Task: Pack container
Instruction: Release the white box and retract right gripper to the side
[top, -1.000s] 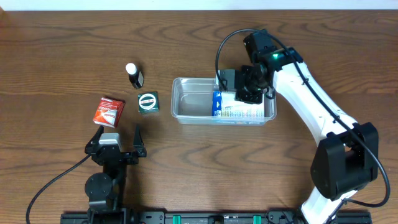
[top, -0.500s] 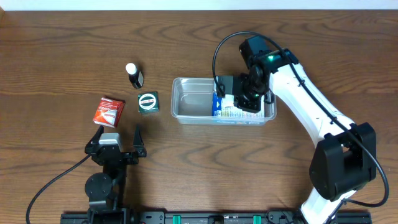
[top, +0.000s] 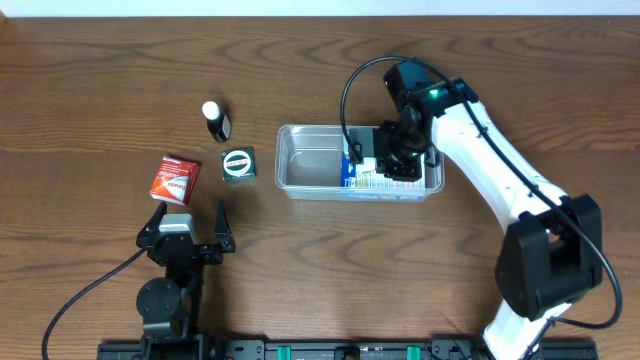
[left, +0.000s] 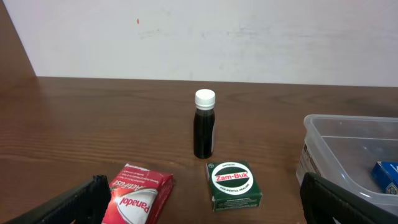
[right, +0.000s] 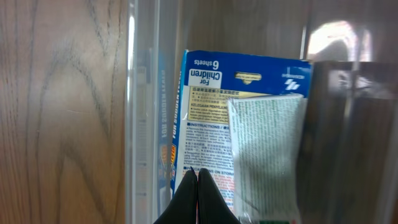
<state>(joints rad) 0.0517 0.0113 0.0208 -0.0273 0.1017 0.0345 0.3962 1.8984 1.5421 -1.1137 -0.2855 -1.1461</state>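
Your counter (top: 100, 80) carries the clear container (top: 310, 160) right of centre, its long axis running left to right. Your right gripper (right: 198, 175) hangs inside its right end, clenched tip to tip on nothing I can see, just above the blue box (right: 211, 112) lying in there. Out to the container's left: red Panadol box (top: 175, 180), green Zam-Buk box (top: 238, 164), small dark bottle (top: 215, 122), upright. Your left gripper (left: 202, 186), spread wide and empty, looks far nearer, with the Panadol box just ahead.

Clear container (top: 300, 160); blue-and-white box (right: 242, 81); red box (top: 175, 180), white lettering; green box (top: 238, 164), white oval; dark bottle (top: 216, 122), white cap (left: 204, 97); brown wood-grain table (top: 100, 90)
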